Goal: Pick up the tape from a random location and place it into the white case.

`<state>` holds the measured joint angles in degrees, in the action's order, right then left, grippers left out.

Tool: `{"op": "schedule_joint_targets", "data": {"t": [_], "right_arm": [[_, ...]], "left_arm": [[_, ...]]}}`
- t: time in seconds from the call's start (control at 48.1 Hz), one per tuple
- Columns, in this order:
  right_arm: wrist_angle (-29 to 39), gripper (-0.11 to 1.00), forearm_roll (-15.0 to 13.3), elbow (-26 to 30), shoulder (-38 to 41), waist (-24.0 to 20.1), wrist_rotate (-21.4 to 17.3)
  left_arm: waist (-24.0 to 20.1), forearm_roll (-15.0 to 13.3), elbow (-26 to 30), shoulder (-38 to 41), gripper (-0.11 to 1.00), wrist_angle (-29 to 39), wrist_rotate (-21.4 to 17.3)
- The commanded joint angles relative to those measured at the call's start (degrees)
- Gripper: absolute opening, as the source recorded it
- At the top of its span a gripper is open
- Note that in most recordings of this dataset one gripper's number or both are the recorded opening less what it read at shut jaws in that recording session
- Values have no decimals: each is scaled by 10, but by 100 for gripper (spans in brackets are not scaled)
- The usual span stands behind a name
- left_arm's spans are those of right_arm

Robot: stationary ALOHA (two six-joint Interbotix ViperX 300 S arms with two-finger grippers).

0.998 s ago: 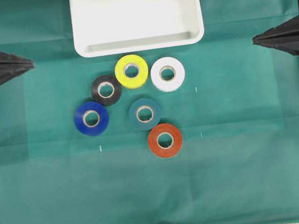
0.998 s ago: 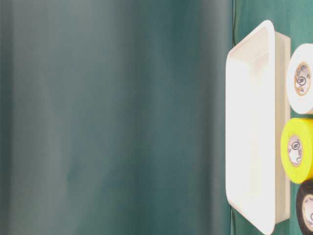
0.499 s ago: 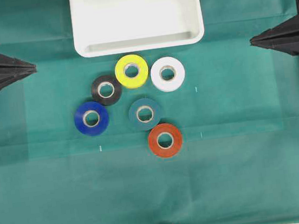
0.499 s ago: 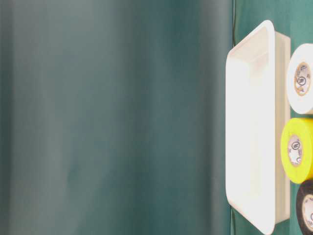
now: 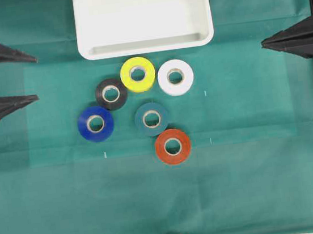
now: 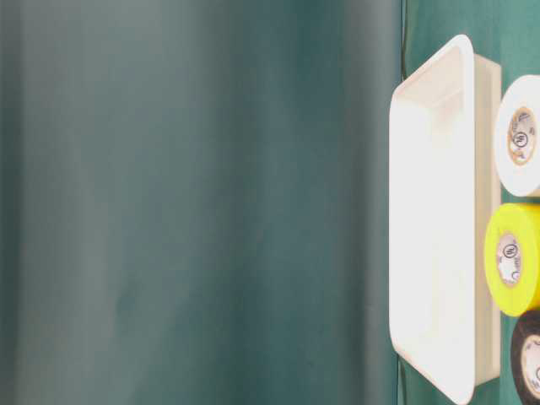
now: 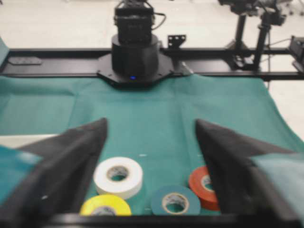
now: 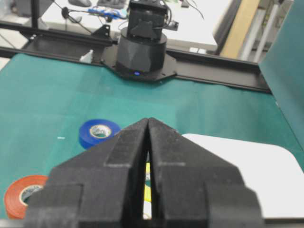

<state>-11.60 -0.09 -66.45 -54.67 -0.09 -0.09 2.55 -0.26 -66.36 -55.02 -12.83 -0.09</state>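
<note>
1. Green cloth (image 5: 70, 207) covers the whole table; at its left edge the left gripper (image 5: 33, 78) hangs with its jaws spread wide and nothing between them.
2. Blue roll (image 5: 95, 124) lies left of the middle; a black roll (image 5: 111, 94) sits just up and to the right of it, touching it.
3. Yellow roll (image 5: 137, 74) lies near the white case (image 5: 146, 44), which sits against the far edge at the middle; the black roll touches its left side.
4. Teal roll (image 5: 151, 118) lies in the middle of the cloth; the tape (image 5: 172, 146), orange-red with a pale core, lies flat just beside it towards the near edge, well apart from the case.
5. White roll (image 5: 175, 77) sits just to the right of the yellow one.
6. Black right gripper (image 5: 263, 41) hangs at the right edge; its jaws are pressed together and hold nothing.
</note>
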Motion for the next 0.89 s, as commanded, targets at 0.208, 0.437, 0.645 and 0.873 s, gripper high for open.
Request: {"op": "schedule_joint_targets", "data": {"t": [0.208,0.437,0.645,0.873], "right_arm": [[2,0,2,15,4,-1,-1],[6,0,2,17,4,-1,-1],[7,0,2,19,4,-1,-1],[9,0,2,20,4,-1,-1]], "left_arm": [[2,-1,-2,5,96,3,0],[2,-2,-2,5,96,6,0],[11,-2,-2,5,96,6,0],[44,-2,-2,5,96,6,0]]}}
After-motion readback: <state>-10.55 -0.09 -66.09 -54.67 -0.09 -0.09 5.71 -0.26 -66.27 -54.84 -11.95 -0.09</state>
